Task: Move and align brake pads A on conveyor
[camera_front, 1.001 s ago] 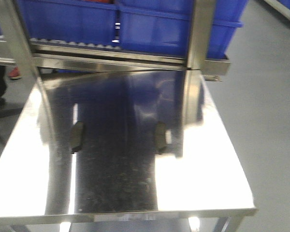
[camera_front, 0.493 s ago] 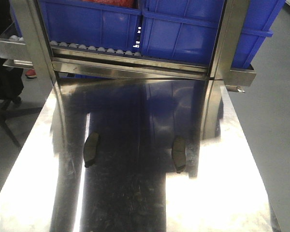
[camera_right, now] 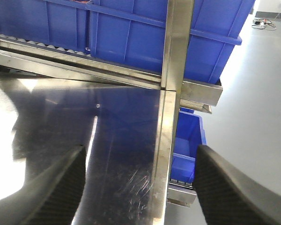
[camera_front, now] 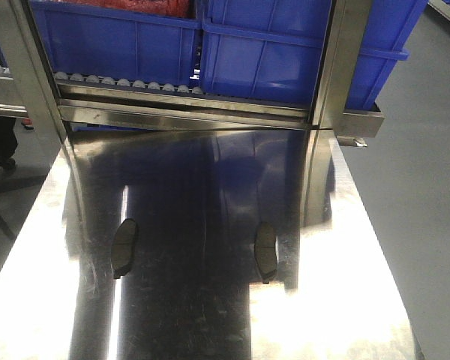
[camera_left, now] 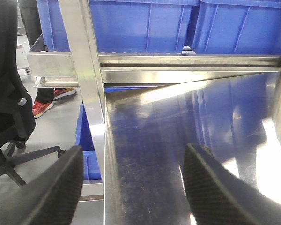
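Where the shiny steel desk [camera_front: 345, 247] mirrors the blue bins behind it, two brake pads lie flat on its top, well apart and roughly level with each other. The left brake pad [camera_front: 124, 247] sits toward the desk's left edge, about halfway between the far and near edges. The right brake pad [camera_front: 265, 251] sits toward the right edge at the same depth. Each lies with its long side running from far edge to near edge, and nothing touches either one.

The left end effector [camera_left: 133, 151] is spread wide and holds nothing. Its two dark, textured fingers [camera_left: 51, 192] straddle the desk's left edge, one over the floor and one over the steel top. The right end effector [camera_right: 141, 150] is spread just as wide and is also empty. Its fingers [camera_right: 234, 187] straddle the desk's right edge in the same way.

Along the far edge stands a steel rack with a row of small rollers [camera_front: 120, 81] carrying large blue bins [camera_front: 270, 52], framed by two steel uprights [camera_front: 334, 60]. A lower blue bin [camera_right: 189, 140] shows beneath the right edge. Off the left edge, a black office chair [camera_left: 9, 108] and a pair of red shoes [camera_left: 42, 107] stand on the grey floor.
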Available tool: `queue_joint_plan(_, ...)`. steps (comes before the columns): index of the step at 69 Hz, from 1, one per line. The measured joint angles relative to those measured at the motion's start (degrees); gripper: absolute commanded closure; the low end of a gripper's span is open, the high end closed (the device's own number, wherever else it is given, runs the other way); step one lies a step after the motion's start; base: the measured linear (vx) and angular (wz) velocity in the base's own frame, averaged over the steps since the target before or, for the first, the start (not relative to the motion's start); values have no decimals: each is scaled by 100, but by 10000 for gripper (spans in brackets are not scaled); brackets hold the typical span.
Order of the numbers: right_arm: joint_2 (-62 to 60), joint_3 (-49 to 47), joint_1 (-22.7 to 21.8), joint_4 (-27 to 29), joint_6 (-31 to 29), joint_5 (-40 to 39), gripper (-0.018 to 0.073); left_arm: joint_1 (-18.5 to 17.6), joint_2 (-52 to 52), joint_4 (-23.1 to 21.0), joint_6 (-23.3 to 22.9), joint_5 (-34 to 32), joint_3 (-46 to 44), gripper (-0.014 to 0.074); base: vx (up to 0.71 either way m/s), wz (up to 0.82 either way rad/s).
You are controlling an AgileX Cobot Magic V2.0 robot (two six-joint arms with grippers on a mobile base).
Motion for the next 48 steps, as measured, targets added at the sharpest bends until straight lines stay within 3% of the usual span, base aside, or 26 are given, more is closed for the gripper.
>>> queue_joint_plan(48, 0, 0, 0, 0, 0, 0, 76, 0, 0, 0, 0, 0, 0, 164, 0, 1)
